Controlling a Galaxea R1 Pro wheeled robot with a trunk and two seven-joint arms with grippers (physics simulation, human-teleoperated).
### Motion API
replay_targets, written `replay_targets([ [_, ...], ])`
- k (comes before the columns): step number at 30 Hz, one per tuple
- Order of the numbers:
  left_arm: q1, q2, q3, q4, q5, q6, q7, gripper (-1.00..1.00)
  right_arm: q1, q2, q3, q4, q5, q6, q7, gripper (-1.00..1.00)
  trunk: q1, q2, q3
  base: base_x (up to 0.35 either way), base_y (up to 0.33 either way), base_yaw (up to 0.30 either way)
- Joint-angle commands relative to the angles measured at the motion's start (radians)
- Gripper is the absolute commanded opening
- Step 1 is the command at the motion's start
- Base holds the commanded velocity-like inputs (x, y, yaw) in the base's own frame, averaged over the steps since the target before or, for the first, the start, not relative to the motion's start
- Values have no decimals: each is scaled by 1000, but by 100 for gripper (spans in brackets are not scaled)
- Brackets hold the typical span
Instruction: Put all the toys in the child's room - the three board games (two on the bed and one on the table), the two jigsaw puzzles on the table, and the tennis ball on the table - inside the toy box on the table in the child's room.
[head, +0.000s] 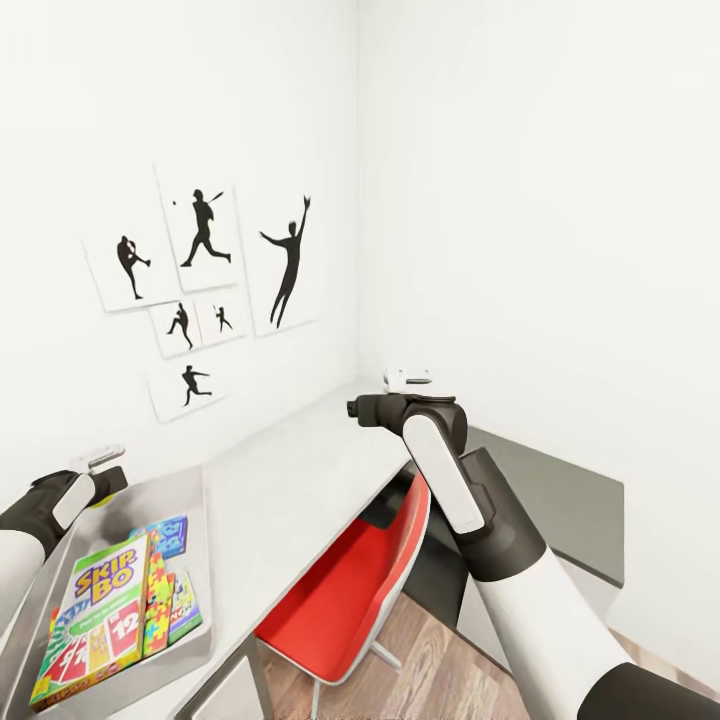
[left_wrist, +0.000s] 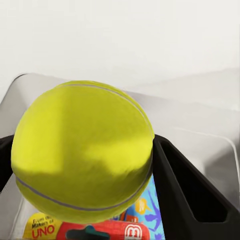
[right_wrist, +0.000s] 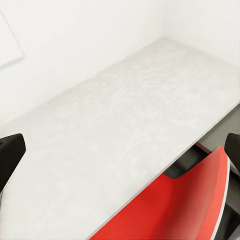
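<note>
Head camera looks down over the table (head: 300, 470); both wrist cameras view it from close above.

White arms (head: 545, 610) — dark grey joints, black grippers.

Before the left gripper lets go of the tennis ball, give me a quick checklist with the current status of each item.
1. Tennis ball held between the left gripper fingers: ok.
2. Left gripper over the toy box: ok; the left wrist view shows the box's grey walls and a game box beneath the ball.
3. Room in the box for the ball: cannot tell; the Skip-Bo game, a jigsaw puzzle and a blue board game cover much of the floor.
4. Right gripper out of the way: ok, open over the bare table.
5. Red chair clear of the box: ok.
</note>
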Motion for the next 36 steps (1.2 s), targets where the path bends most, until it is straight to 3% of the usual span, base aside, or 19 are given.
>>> replay_targets([
  [1, 0, 0, 3, -2, 5, 1, 4, -100, -1, 0, 1, -1, -9, 2, -10, 100, 1, -2, -3, 0, 0, 0],
  [22, -1, -1, 1, -2, 0, -14, 4, -100, -1, 0, 1, 0, -9, 2, -10, 100, 1, -2, -37, 0, 0, 0],
  [36, 0, -1, -1, -1, -3, -81, 4, -100, -1, 0, 1, -1, -9, 2, -10, 100, 1, -2, -60, 0, 0, 0],
])
